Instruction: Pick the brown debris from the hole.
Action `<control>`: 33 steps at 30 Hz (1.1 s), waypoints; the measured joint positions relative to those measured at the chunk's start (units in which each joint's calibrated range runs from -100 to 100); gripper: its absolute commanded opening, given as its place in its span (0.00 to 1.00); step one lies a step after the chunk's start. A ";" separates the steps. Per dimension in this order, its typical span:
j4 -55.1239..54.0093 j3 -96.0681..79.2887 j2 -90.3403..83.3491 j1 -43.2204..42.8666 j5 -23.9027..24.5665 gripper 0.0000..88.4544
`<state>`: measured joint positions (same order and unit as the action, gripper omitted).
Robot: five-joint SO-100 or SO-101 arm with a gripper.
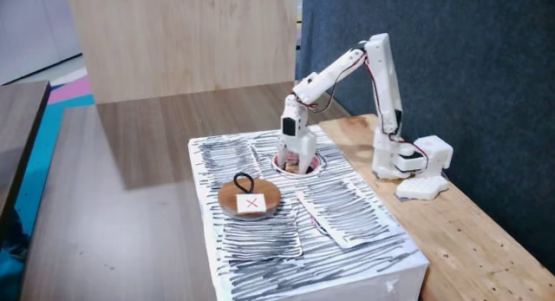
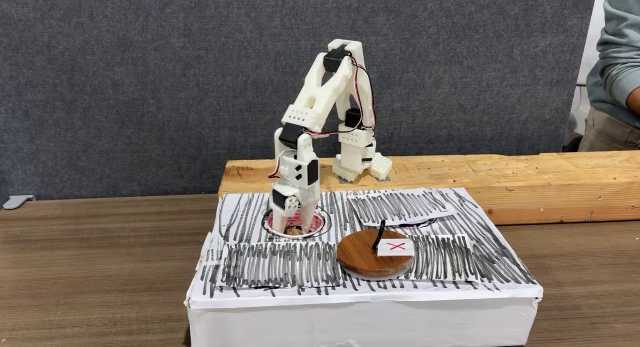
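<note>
On the white box [image 2: 360,297] scribbled with black strokes, a round wooden disc [image 2: 375,253] with a black loop and a red X label lies nearest the front edge, toward the right in a fixed view, well clear of the work. Behind it, near the box's far edge and left of centre, the hole [image 2: 312,225] shows its pinkish-red rim and white surround, and the gripper [image 2: 295,225] stands plunged straight down into it, fingertips at or below the rim. Small brownish bits that appear to be the brown debris [image 2: 296,228] show right at the tips inside the opening; which way its long axis runs cannot be told, and whether the fingers are apart or clamped on it cannot be told either. Judged from this, the lump lies between the fingers, so the coming move turns on any closing still needed and lifting straight up rather than on any sideways reach. The arm [image 1: 347,65] arches from its base [image 1: 408,158] on the wooden bench [image 1: 468,223] beyond the box, elbow high, forearm sloping down, wrist vertical over the hole [image 1: 314,166]. A person's sleeve [image 2: 618,57] edges in at far right.
</note>
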<state>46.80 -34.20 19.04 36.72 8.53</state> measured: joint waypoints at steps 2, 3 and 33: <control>0.00 0.00 0.00 0.00 0.00 0.27; 0.00 0.00 0.00 0.00 0.00 0.27; 4.87 -0.18 -26.23 -6.28 -4.41 0.01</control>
<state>51.67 -34.38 -7.19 30.44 4.12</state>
